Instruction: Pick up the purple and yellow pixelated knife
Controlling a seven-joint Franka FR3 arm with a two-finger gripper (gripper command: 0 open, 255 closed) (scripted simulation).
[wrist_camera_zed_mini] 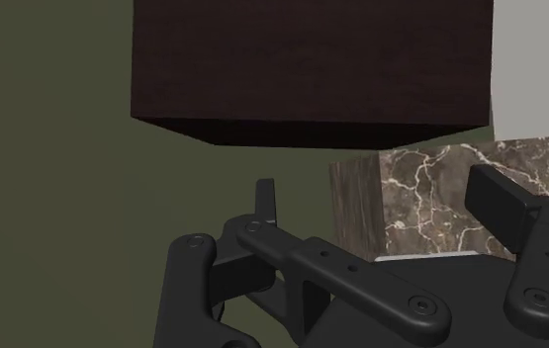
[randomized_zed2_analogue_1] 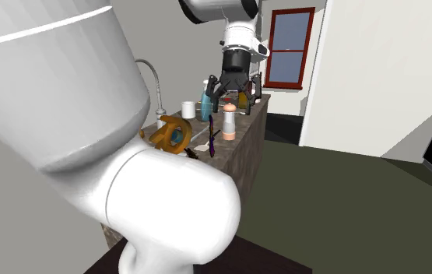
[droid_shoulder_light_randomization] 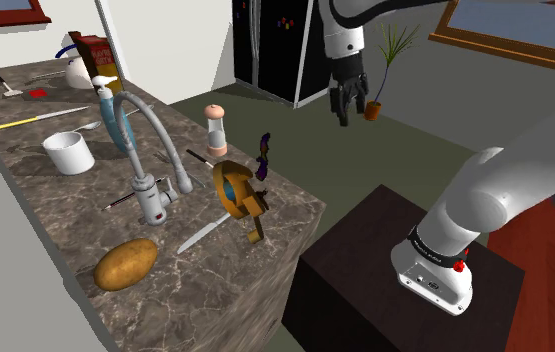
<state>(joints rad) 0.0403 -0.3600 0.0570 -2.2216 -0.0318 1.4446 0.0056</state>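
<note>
Approach stage: jaws hang released, well apart from the purple knife (droid_shoulder_light_randomization: 262, 155), seemingly propped upright at the bench (droid_shoulder_light_randomization: 215, 290) edge; next, descend and align over it

A glossy white, rounded arm (droid_shoulder_light_randomization: 510, 200) is showing dark bands at its joints, and its base collar (droid_shoulder_light_randomization: 435, 258) is wearing a black ring with small red marks. The all-black two-finger gripper (droid_shoulder_light_randomization: 349, 108) is displaying flat linkage bars (wrist_camera_zed_mini: 361, 277) dotted with round screws (wrist_camera_zed_mini: 418, 307).
</note>
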